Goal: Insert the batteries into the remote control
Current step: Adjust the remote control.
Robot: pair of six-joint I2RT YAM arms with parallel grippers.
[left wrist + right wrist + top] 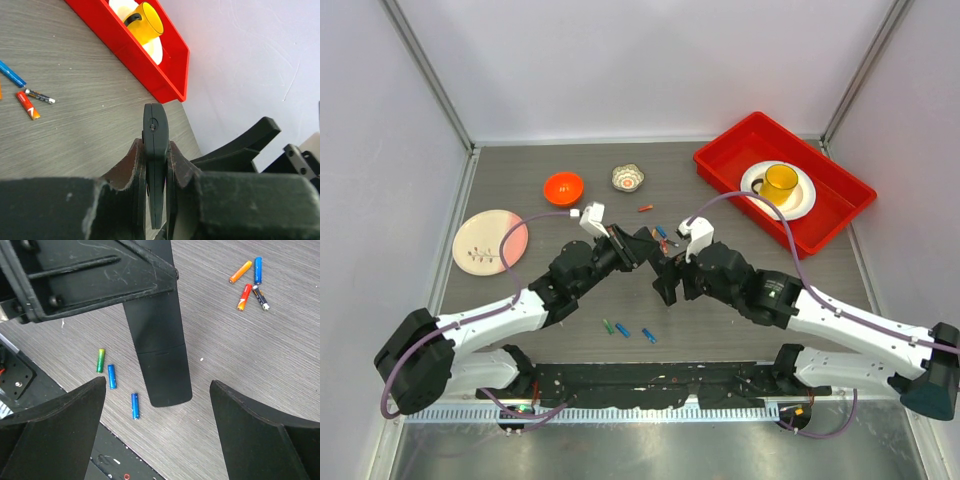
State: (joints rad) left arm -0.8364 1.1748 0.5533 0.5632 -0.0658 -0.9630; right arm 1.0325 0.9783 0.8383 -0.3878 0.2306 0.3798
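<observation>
Step in hand: the left gripper [156,200] is clamped on the slim black plastic remote control [155,165] and holds it above the grey wood-grain table [740,330], back side towards the right arm.
Right gripper [157,427]: wide open, holding nothing, hanging just beside the remote's free end.
Batteries: small slim cylinders lying loose on the table; a green and two blue ones [111,376] near the front edge, an orange, red and blue cluster [248,282] further back.
Next move, I judge: the battery cover seems closed, so the right fingers must slide it off first.
Writing: none readable on remote or batteries.
</observation>
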